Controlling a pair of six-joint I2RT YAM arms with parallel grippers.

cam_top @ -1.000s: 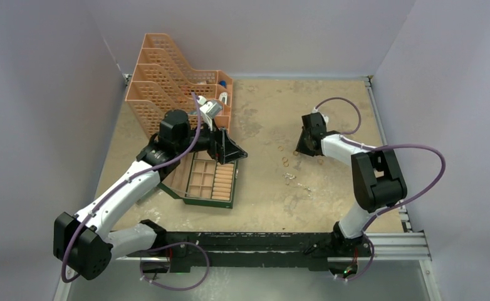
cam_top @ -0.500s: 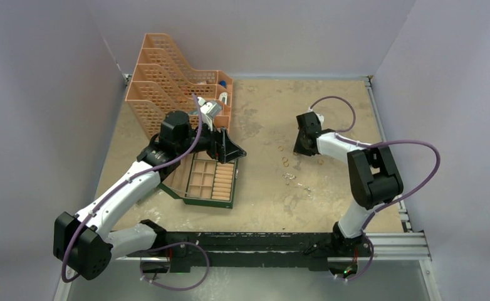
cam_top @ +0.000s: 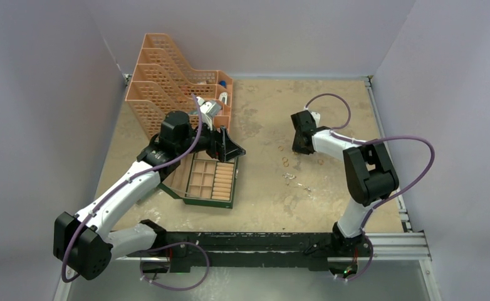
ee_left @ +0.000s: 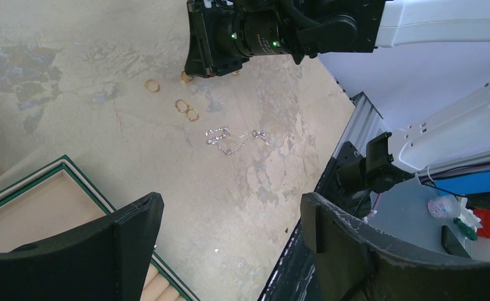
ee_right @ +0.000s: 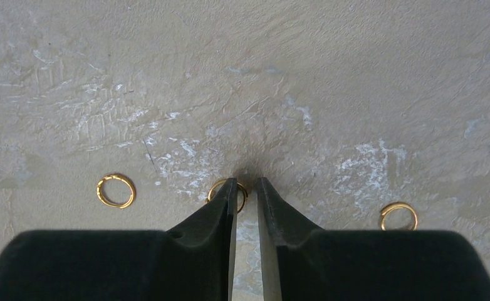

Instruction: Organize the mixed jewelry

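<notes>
The mixed jewelry lies loose on the tan tabletop. Gold rings (cam_top: 285, 161) and a silvery chain (cam_top: 291, 177) sit between the arms; the left wrist view also shows the chain (ee_left: 236, 138) and rings (ee_left: 182, 105). My right gripper (ee_right: 245, 182) points down at the table, its jaws a narrow gap apart. One gold ring (ee_right: 215, 186) lies under its left fingertip (ee_right: 230, 188), its edge showing in the gap. Other rings (ee_right: 115, 190) (ee_right: 398, 215) lie to either side. My left gripper (ee_left: 230, 207) hangs open and empty above the green box (cam_top: 205, 179).
An orange mesh rack (cam_top: 167, 88) stands at the back left, with small items in its front section. The green box has several compartments and a row of ring rolls. Purple walls close in both sides. A metal rail (cam_top: 386, 241) runs along the near edge.
The right gripper has shifted left over the rings and its jaws have narrowed. The left arm has barely moved, its jaws slightly less wide.
</notes>
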